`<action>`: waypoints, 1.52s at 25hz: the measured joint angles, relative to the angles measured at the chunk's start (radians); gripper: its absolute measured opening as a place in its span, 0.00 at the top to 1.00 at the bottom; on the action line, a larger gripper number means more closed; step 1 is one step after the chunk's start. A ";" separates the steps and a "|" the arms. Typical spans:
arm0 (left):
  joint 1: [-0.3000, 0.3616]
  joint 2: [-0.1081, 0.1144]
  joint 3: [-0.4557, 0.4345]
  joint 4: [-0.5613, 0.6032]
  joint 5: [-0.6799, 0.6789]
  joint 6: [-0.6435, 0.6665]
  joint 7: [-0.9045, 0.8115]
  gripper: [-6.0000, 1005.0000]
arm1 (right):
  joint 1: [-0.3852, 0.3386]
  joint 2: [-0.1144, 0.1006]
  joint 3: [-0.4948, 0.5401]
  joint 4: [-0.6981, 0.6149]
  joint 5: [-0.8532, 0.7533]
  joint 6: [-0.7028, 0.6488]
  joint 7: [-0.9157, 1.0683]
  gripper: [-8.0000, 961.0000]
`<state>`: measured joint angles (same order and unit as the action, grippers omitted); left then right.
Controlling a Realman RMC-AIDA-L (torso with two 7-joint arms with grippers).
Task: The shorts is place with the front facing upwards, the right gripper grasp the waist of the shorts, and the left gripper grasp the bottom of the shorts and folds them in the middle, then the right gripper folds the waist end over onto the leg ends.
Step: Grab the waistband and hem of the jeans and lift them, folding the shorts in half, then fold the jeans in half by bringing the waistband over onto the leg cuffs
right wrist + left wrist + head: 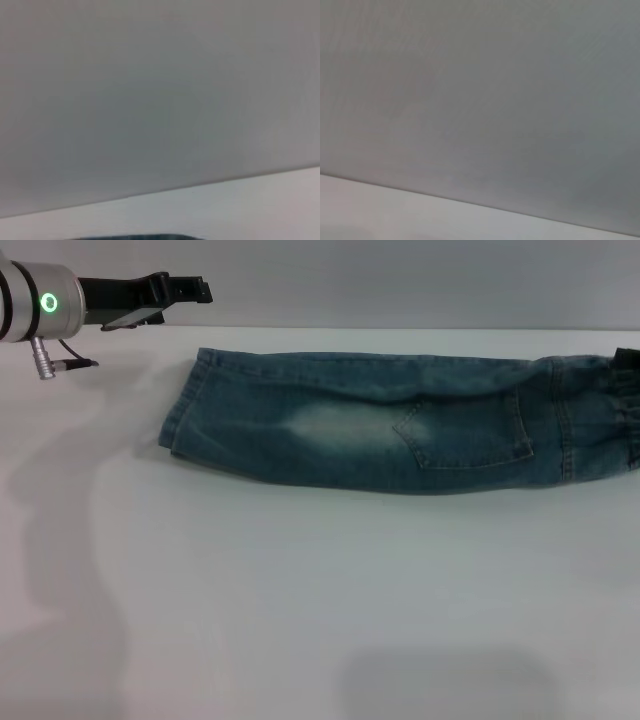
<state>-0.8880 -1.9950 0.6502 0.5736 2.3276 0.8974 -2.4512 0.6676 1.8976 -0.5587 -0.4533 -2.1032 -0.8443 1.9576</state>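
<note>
Blue-green washed denim shorts (400, 430) lie folded lengthwise on the white table (300, 620), both arms clear of them.

The shorts stretch across the far half of the table, the flat hemmed leg ends (180, 420) toward the robot's left and the dark ruffled elastic waist (625, 405) at the right edge of the head view. A pale faded patch and a stitched pocket face up. The left gripper (180, 290) hovers above the far left corner, apart from the cloth; whether its fingers are parted or closed cannot be told. The right gripper is out of sight but for its black tip by the waist. Nothing lies on or beside the shorts; a grey wall (480, 90) stands behind the table.
</note>
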 joint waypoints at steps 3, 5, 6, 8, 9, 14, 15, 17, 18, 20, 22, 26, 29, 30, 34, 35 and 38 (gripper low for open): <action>0.000 0.000 -0.001 0.000 -0.001 0.001 0.000 0.17 | -0.002 0.000 0.000 -0.001 -0.037 0.012 0.023 0.58; 0.000 0.000 -0.001 0.000 -0.001 0.001 0.000 0.17 | -0.003 0.000 0.000 -0.002 -0.071 0.024 0.043 0.55; 0.000 -0.001 -0.001 0.000 -0.002 0.001 0.000 0.17 | -0.003 0.000 0.001 -0.003 -0.087 0.032 0.051 0.53; 0.000 -0.002 -0.001 0.000 -0.002 0.002 0.000 0.17 | -0.006 0.000 0.005 -0.006 -0.100 0.043 0.058 0.51; 0.000 -0.002 0.000 0.000 -0.002 0.002 0.000 0.17 | -0.007 0.000 0.007 -0.008 -0.100 0.048 0.058 0.49; 0.000 -0.005 0.002 0.000 -0.006 0.001 0.000 0.17 | -0.011 0.004 0.008 -0.047 -0.099 0.063 0.058 0.48; 0.000 -0.005 0.002 0.000 -0.006 0.001 0.000 0.17 | -0.014 0.009 0.008 -0.064 -0.099 0.064 0.059 0.48; 0.000 -0.006 0.002 0.000 -0.009 0.003 0.000 0.17 | -0.020 0.019 0.008 -0.097 -0.096 0.063 0.059 0.48; 0.002 -0.007 0.002 0.000 -0.010 0.004 0.000 0.17 | -0.023 0.024 0.008 -0.116 -0.091 0.051 0.059 0.48; 0.004 -0.008 0.002 0.001 -0.011 0.006 0.000 0.17 | -0.033 0.038 0.007 -0.161 -0.068 0.002 0.058 0.48; 0.005 -0.010 0.002 0.004 -0.011 0.006 0.000 0.17 | -0.042 0.052 0.001 -0.206 -0.041 -0.070 0.052 0.48; 0.008 -0.010 0.002 0.006 -0.013 0.002 0.000 0.17 | -0.031 0.070 -0.013 -0.247 -0.013 -0.221 0.048 0.48; 0.006 -0.010 0.002 0.006 -0.016 -0.003 0.001 0.17 | -0.019 0.071 -0.048 -0.238 -0.006 -0.272 0.048 0.48; 0.004 -0.010 0.002 0.006 -0.017 -0.004 0.001 0.17 | -0.018 0.071 -0.060 -0.229 -0.006 -0.280 0.051 0.48; 0.001 -0.010 0.002 0.008 -0.018 -0.009 0.001 0.17 | -0.014 0.071 -0.069 -0.190 -0.008 -0.282 0.054 0.48; 0.001 -0.010 0.002 0.008 -0.018 -0.009 0.001 0.17 | -0.014 0.070 -0.071 -0.178 -0.010 -0.281 0.054 0.48; -0.002 -0.010 0.002 0.008 -0.021 -0.016 0.001 0.17 | -0.013 0.067 -0.081 -0.147 -0.016 -0.258 0.050 0.48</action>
<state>-0.8899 -2.0048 0.6519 0.5814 2.3063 0.8815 -2.4498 0.6545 1.9649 -0.6401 -0.6005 -2.1189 -1.1020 2.0079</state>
